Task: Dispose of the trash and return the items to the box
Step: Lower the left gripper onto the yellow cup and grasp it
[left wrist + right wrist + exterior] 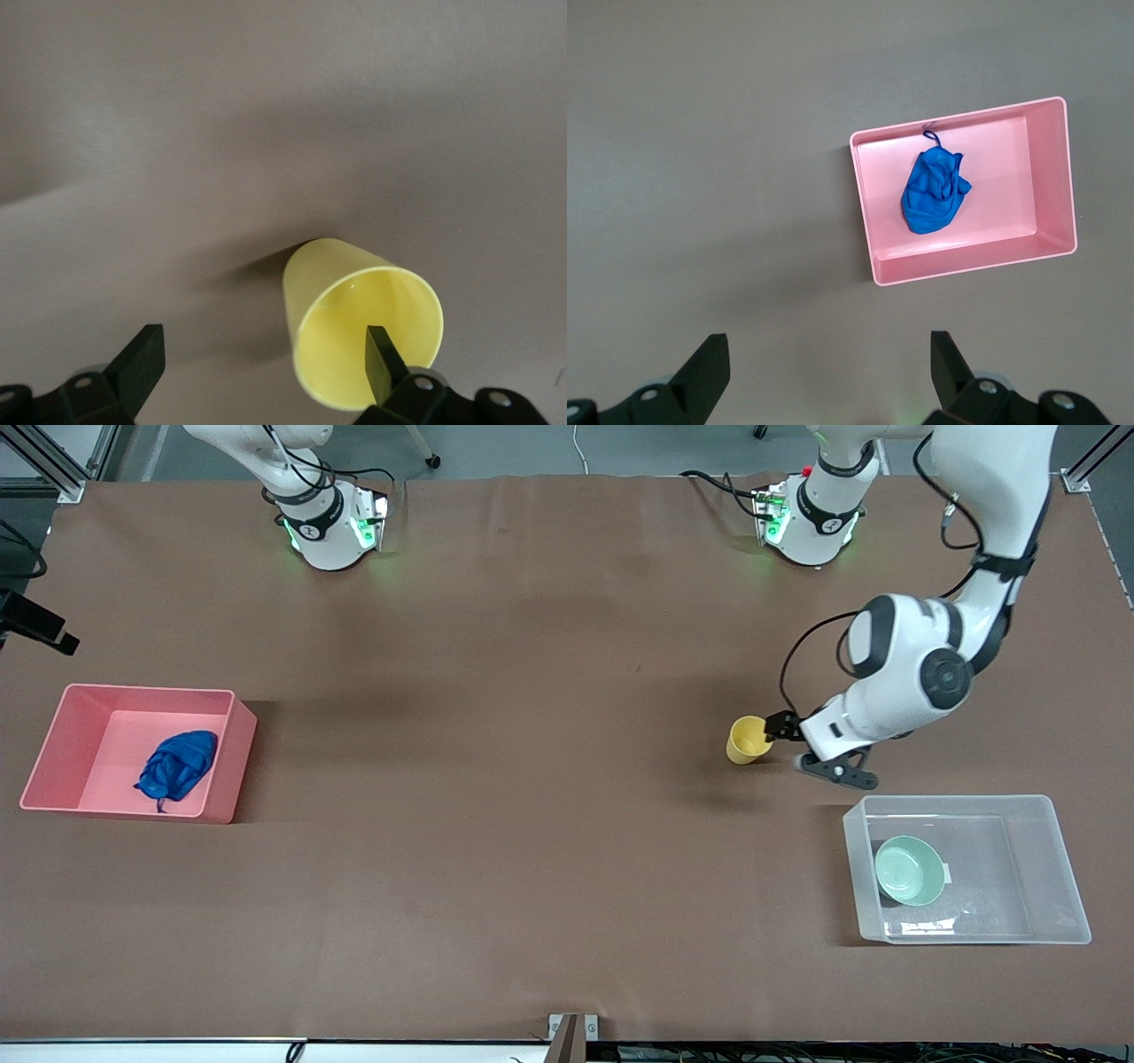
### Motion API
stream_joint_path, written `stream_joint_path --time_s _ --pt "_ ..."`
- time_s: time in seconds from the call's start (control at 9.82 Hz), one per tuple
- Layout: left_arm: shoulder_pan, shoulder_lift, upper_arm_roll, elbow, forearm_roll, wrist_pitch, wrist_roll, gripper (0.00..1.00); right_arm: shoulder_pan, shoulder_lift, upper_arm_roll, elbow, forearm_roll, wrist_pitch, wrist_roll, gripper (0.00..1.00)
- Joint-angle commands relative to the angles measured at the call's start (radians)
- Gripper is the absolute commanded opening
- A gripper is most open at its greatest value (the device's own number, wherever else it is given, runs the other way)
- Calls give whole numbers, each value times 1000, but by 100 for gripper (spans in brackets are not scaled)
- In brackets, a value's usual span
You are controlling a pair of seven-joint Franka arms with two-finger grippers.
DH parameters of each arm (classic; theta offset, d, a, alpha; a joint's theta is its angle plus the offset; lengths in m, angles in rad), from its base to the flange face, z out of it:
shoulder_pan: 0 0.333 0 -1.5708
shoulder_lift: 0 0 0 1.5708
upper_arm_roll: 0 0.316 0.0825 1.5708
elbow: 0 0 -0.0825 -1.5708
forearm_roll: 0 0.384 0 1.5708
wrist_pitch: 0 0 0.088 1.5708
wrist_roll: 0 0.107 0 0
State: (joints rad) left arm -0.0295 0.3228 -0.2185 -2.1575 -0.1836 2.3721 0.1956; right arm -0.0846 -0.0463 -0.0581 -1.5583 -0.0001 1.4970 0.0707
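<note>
Front view first: my left gripper (791, 746) is low over the table toward the left arm's end, right at the mouth of the yellow cup (747, 740), which stands upright. The clear tub (1054, 868) sits near the front corner at that same end, closer to the front edge than the cup, with the mint-green bowl (909, 871) already in it. The blue wad (179, 766) is in the pink bin (232, 757) at the right arm's end, so I'd say the cup is the only job left.

Left wrist view: the fingers are spread wide, gripping nothing. One finger (383, 363) pokes inside the cup's (332, 310) mouth, the other finger (140, 361) stands well clear of its wall. I'd close slowly onto the rim wall, since a light cup could tip or squirt out, then lift before swinging over the tub.

Right wrist view: the right gripper (826, 365) waits up high with fingers wide apart and empty, looking down on the pink bin (868, 212) and blue wad (935, 190).
</note>
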Motion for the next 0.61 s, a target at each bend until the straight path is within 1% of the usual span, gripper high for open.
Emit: stream_joint_path --time_s 0.0,0.1,0.2,0.31,0.51 --pt "2 59 -13 -7 18 22 -2 46 2 26 4 94 5 -20 -15 100" --pt "2 76 -15 -2 18 22 -2 11 17 28 4 99 5 -23 -15 100" --pt "0 82 -15 4 18 27 2 2 41 28 4 98 0 -24 -15 100" --pt "-1 84 -16 5 18 39 10 0 45 28 4 95 -4 -26 -17 100" --pt "0 91 -22 7 18 48 18 0 37 28 3 96 -24 -24 -67 100"
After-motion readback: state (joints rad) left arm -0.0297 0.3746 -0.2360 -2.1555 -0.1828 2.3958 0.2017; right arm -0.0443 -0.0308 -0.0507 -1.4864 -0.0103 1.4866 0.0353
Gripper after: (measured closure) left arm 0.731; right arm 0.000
